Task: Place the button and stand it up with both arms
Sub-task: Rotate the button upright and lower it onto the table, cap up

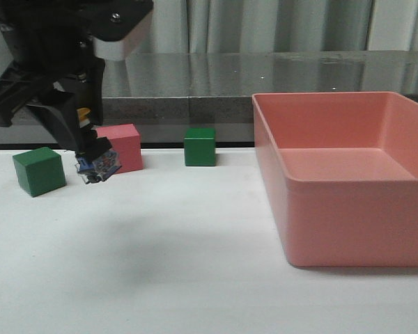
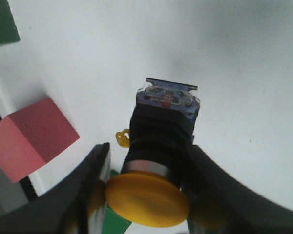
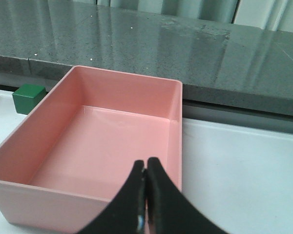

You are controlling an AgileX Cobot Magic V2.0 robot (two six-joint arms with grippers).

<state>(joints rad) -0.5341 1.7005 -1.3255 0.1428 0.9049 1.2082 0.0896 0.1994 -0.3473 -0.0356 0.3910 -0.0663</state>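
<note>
- The left hand hangs above the white surface at the front view's left, clenched on the button.
- In the left wrist view, the two black fingers press against the button from either side, around its black body and close to the yellow cap.
- The button is held tilted, clear-blue base pointing down toward the surface and cap up between the fingers; the base sits clear of the surface.
- Just behind the button stands a pink cube; a green cube sits to its left, and another green cube lies further right.
- A large pink bin occupies the right side of the surface.
- In the right wrist view, the right hand hovers over the near wall of the pink bin, its fingers pressed together with nothing between them.
</note>
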